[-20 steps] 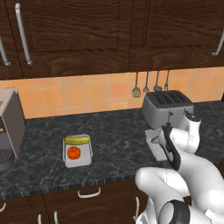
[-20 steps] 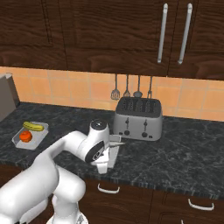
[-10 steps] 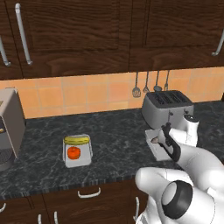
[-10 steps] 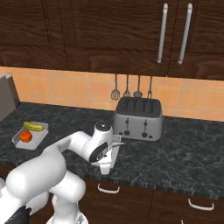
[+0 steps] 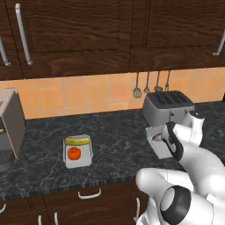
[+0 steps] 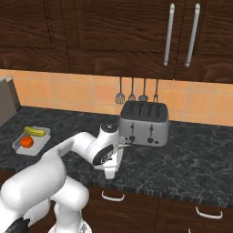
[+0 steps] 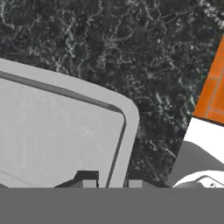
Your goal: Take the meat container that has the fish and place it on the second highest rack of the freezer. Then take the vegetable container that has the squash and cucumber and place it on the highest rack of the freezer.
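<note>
Hand (image 7: 109, 183) clamped on meat container (image 7: 52, 131) rim; vegetable container (image 5: 79, 151) with squash (image 5: 77, 140), well apart.

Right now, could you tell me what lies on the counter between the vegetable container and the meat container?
Nothing: in the left base view, bare dark counter runs from the vegetable container to the meat container, whose rim the claw straddles.

Dark wood cabinets (image 5: 79, 35), orange tiles (image 6: 82, 93), black counter (image 6: 191, 168)
</note>
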You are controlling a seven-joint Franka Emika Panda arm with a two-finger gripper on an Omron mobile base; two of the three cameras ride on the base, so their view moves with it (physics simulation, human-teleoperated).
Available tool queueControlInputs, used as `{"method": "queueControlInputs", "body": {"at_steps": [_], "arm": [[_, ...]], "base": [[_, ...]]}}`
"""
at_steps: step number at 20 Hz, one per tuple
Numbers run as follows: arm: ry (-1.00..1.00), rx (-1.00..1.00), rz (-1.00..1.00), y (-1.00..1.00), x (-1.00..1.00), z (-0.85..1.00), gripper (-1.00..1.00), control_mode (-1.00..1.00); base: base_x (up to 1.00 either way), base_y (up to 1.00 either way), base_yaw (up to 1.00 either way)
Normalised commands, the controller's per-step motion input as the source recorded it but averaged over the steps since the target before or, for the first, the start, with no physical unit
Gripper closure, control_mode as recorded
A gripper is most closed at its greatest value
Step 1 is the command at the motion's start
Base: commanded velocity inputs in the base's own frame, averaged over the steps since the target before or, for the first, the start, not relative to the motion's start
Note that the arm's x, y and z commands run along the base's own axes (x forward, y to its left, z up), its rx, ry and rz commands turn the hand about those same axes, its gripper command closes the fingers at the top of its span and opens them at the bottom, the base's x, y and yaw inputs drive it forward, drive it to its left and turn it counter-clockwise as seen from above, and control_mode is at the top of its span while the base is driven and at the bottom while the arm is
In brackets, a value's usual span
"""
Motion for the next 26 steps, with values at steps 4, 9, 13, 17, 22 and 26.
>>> {"method": "queueControlInputs", "body": {"at_steps": [4,9,13,17,22,26], "arm": [[-0.17,0.00,0.00,0.08,-0.40,0.74,1.00,-1.00],[-0.06,0.00,0.00,0.17,-0.47,0.61,1.00,-1.00],[-0.04,-0.02,-0.01,0.24,-0.33,0.54,1.00,-1.00],[0.00,-0.04,-0.01,0.41,-0.11,0.55,1.00,-1.00],[0.00,-0.02,-0.02,0.32,0.00,0.38,1.00,-1.00],[0.00,0.00,0.00,0.06,-0.02,0.24,1.00,1.00]], "base": [[0.00,0.00,0.00],[0.00,0.00,0.00],[0.00,0.00,0.00],[0.00,0.00,0.00],[0.00,0.00,0.00],[-0.04,0.01,0.00]]}}
